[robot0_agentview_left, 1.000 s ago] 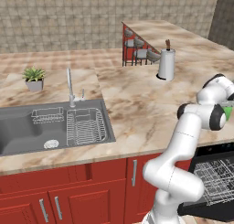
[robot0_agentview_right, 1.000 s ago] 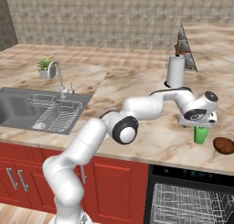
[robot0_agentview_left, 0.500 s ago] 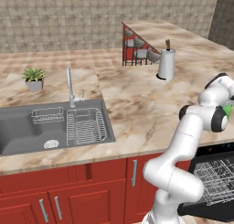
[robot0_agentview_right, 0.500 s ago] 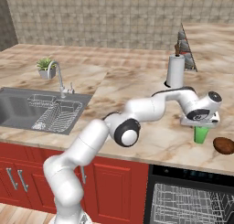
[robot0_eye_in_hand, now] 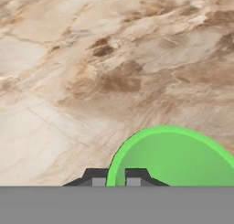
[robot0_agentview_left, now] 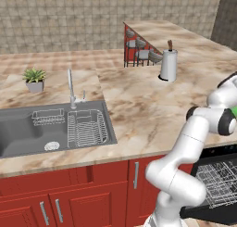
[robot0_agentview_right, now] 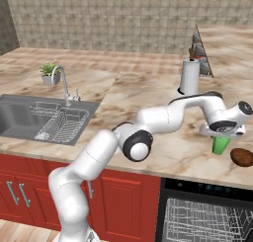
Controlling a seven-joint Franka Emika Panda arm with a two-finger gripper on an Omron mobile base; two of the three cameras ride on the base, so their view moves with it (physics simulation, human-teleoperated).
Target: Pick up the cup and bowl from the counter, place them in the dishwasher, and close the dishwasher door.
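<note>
On the marble counter (robot0_agentview_right: 163, 132), near its front right edge, stands the green cup (robot0_agentview_right: 219, 145). My gripper (robot0_agentview_right: 221, 136) comes down on it from above. In the hand view the gripper (robot0_eye_in_hand: 116, 178) is shut on the cup (robot0_eye_in_hand: 176, 157), one fingertip (robot0_eye_in_hand: 95, 177) outside the left rim and the other inside. A sliver of the cup (robot0_agentview_left: 234, 111) shows at the right edge of the left base view. The brown bowl (robot0_agentview_right: 242, 157) lies on the counter just right of the cup. Below, the dishwasher (robot0_agentview_right: 205, 214) stands open, its wire rack (robot0_agentview_left: 217, 184) pulled out over the lowered dishwasher door (robot0_agentview_left: 208, 215).
A white paper-towel holder (robot0_agentview_right: 189, 77) stands behind the cup, with grey bar stools further back. The steel sink (robot0_agentview_left: 51, 126) with its faucet (robot0_agentview_left: 71, 89) and a small potted plant (robot0_agentview_left: 35, 79) are off to the left. Red cabinets (robot0_agentview_left: 69, 193) run below.
The jaws have closed from wide open onto the green cup's rim. The arm has moved to the right, and the cup has tipped a little.
</note>
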